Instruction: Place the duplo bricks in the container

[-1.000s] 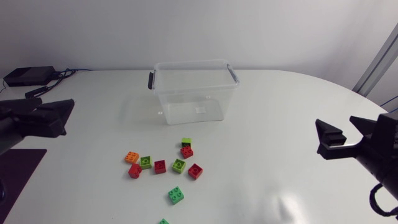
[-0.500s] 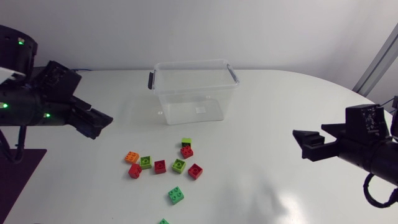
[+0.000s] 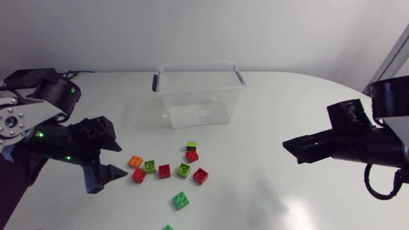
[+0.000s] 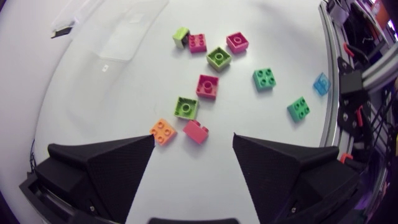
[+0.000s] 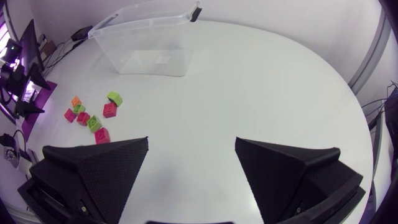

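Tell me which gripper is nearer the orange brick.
Left. The left gripper sits open right beside the orange brick, which lies just ahead of its fingers; the right gripper hangs far across the table.

The container [image 3: 198,108] stands open at the top, and its clear walls are the only barrier at the far side. A bare stretch of table [image 3: 255,128] lies between the right gripper [image 3: 293,150] and the cluster of bricks [image 3: 164,170] — a wide approach. Within the cluster the gaps are narrow. One green brick [image 3: 181,200] lies apart, with room all round. The left gripper [image 3: 115,158], fingers spread, crowds the orange brick [image 3: 135,161] — just beside it.
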